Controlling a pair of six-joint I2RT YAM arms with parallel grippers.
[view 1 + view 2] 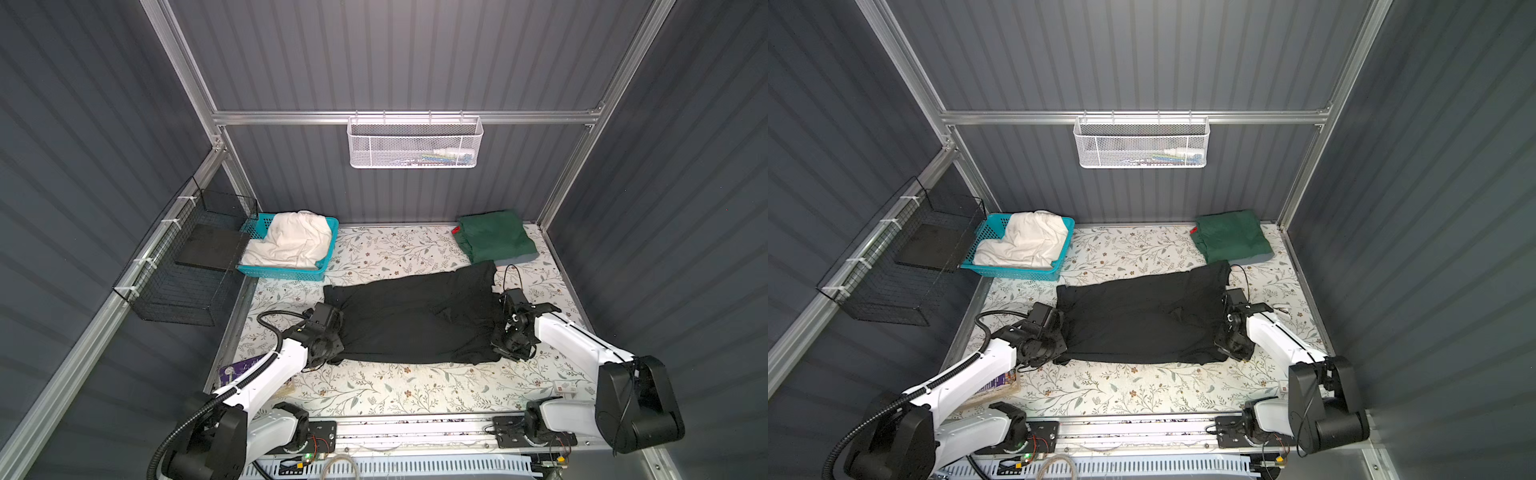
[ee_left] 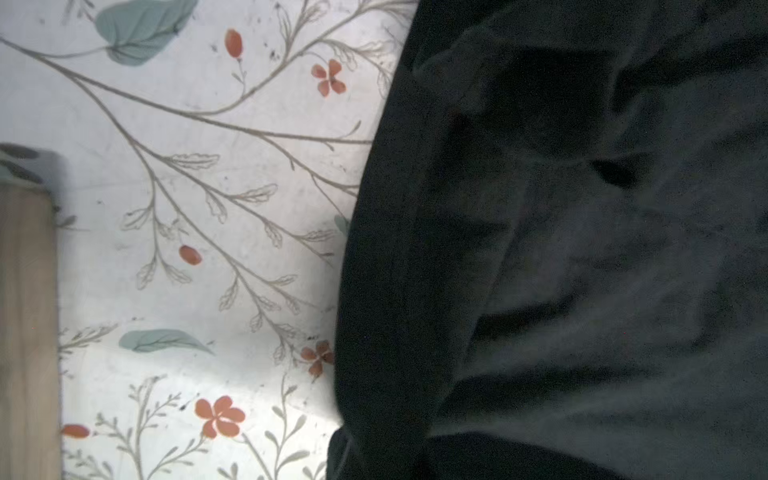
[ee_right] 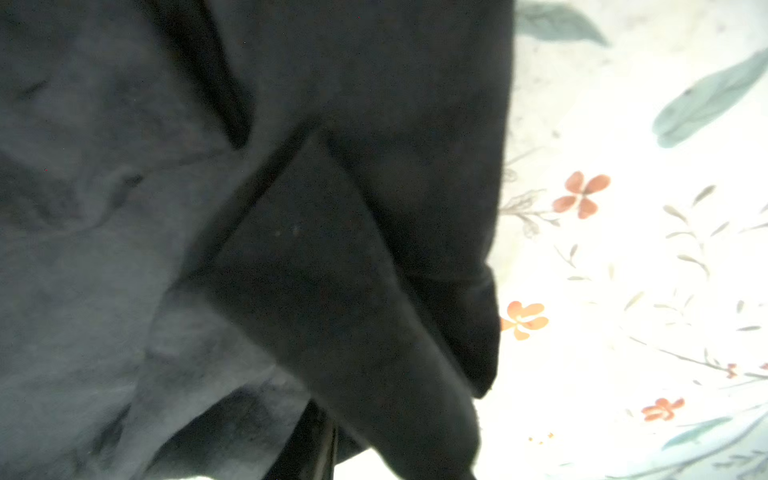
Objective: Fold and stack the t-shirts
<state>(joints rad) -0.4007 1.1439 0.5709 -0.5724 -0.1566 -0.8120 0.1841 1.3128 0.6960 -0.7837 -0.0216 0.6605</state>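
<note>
The black t-shirt [image 1: 411,320] lies mid-tabletop [image 1: 415,390], with its long axis left to right and one gripper at each end. The left gripper [image 1: 332,353] is clenched at the left near corner. Whether the right gripper [image 1: 503,350] is released, I cannot tell. The near side has open room, and the folded dark green t-shirt [image 1: 496,241] lies far right.

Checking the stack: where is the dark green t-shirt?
In both top views the dark green t-shirt lies folded at the table's far right corner, behind the black t-shirt.
</note>
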